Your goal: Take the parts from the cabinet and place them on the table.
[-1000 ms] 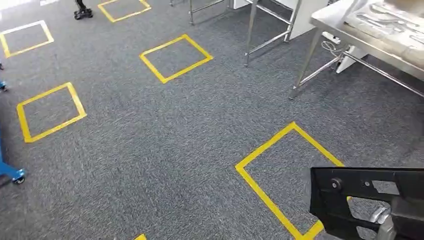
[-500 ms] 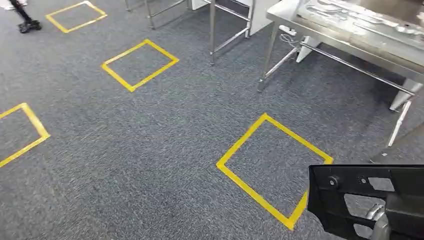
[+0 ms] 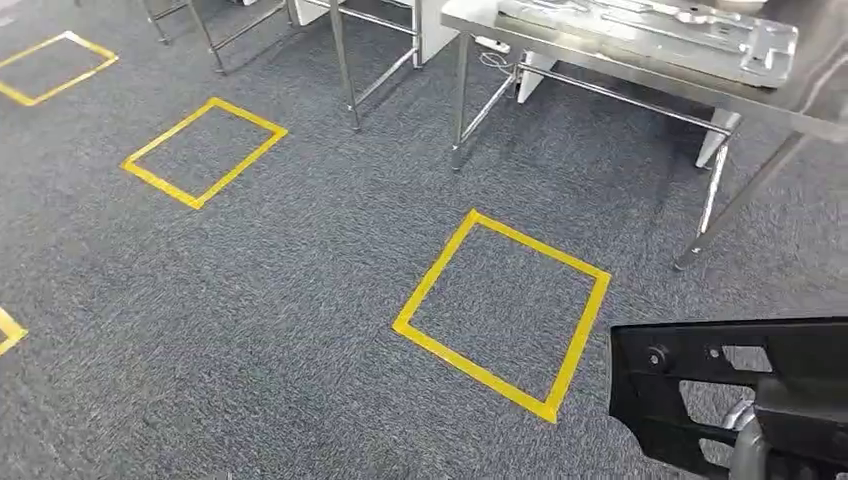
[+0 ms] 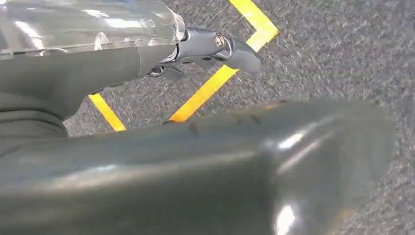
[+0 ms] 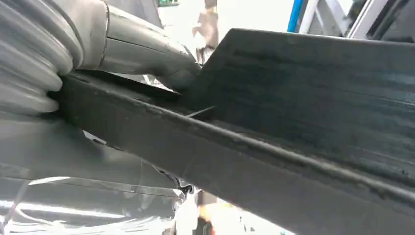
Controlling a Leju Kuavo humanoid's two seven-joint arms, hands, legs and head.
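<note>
Against right hand (image 5: 147, 54) thumb, black part (image 5: 303, 98) gripped, over carpet.

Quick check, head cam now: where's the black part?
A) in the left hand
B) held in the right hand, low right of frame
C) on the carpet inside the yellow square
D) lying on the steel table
B: the black part sits at the lower right of the head view, above the carpet and clear of the steel table; in the right wrist view the right hand grips it.
</note>
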